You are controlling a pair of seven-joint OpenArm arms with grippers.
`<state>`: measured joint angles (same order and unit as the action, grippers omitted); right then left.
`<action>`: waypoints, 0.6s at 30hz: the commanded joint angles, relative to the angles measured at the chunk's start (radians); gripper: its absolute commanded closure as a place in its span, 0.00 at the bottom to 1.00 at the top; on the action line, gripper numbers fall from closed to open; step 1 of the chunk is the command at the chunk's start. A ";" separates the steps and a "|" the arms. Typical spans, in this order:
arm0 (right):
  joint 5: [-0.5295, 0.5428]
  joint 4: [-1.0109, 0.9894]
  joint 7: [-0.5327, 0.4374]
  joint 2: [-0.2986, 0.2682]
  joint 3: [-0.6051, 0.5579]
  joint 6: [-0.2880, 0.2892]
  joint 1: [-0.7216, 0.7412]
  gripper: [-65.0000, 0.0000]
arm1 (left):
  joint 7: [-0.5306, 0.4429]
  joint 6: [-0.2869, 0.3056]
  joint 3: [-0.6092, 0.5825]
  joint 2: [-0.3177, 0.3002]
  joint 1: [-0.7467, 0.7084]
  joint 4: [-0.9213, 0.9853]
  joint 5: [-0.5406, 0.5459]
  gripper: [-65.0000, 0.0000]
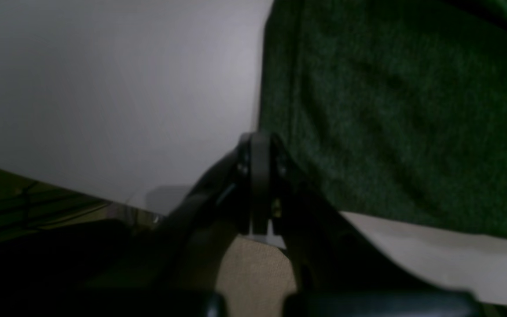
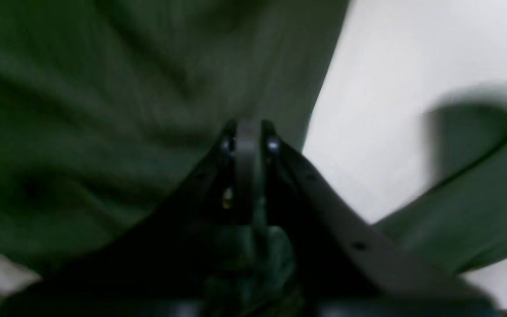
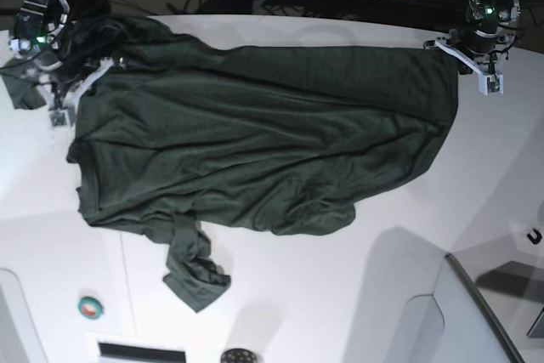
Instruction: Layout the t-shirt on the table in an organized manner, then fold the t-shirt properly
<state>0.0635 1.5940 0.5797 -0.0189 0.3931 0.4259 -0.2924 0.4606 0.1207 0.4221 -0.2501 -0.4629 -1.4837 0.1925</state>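
Left wrist view: the left gripper has its jaws pressed together, with no cloth seen between them. It sits at the edge of the t-shirt, which lies flat on the table; the straight cloth edge runs just beside the fingertips.

Right wrist view: the picture is blurred. The right gripper shows its jaws only slightly parted. Green fabric bunches low between the fingers, but whether it is pinched cannot be told. The t-shirt fills the left of the frame; a separate flap lies to the right on the table.

Base view: the t-shirt is spread across the table, hem end near the left gripper, collar end under the right gripper. One sleeve lies crumpled toward the near side, and the body carries many wrinkles.

Judgement: layout is incomplete. Before folding, each corner should be taken with a firm pinch, the cloth drawn taut evenly between both arms, and the crumpled sleeve pulled out flat. Uneven pulling risks skewing the garment.
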 commanded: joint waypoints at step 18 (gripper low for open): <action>0.577 -0.406 0.098 -0.221 0.226 0.198 0.189 0.19 | -0.009 0.251 0.324 -0.062 -0.093 0.008 0.364 0.53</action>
<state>0.6216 1.1740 0.6994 -0.2237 0.6144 0.6048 -0.1165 0.4679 0.3679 0.7372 -0.2989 -0.5491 -1.4647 0.5472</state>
